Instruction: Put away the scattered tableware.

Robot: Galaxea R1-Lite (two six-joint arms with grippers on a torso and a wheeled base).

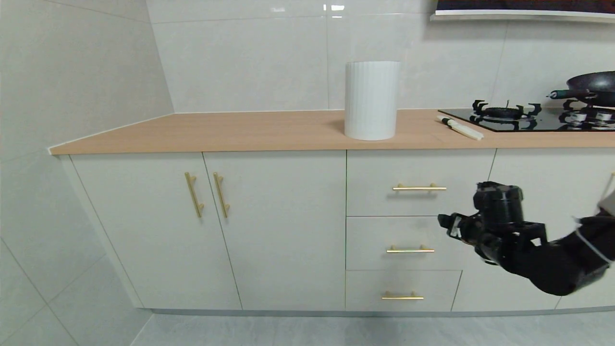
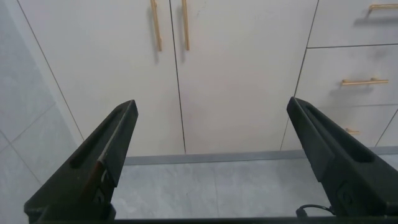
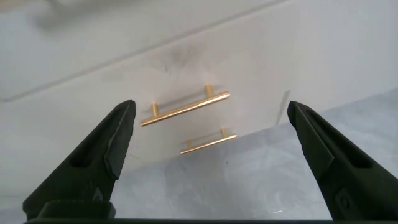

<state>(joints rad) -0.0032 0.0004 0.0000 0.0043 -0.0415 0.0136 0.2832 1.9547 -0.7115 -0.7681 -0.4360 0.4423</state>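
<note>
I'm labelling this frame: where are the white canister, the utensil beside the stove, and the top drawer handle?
canister (image 1: pixel 371 101), head view, middle of its ribbed side.
utensil (image 1: pixel 460 128), head view, mid-length.
top drawer handle (image 1: pixel 419 188), head view, middle of the bar.

You have no writing, number or sign to read here. The white container (image 1: pixel 371 100), the drawer fronts (image 1: pixel 367 240) and the hob (image 1: pixel 526 125) at the far right show plain surfaces.

Right pincer (image 3: pixel 209 107) spread wide, two gold drawer handles (image 3: pixel 180 111) beyond
</note>
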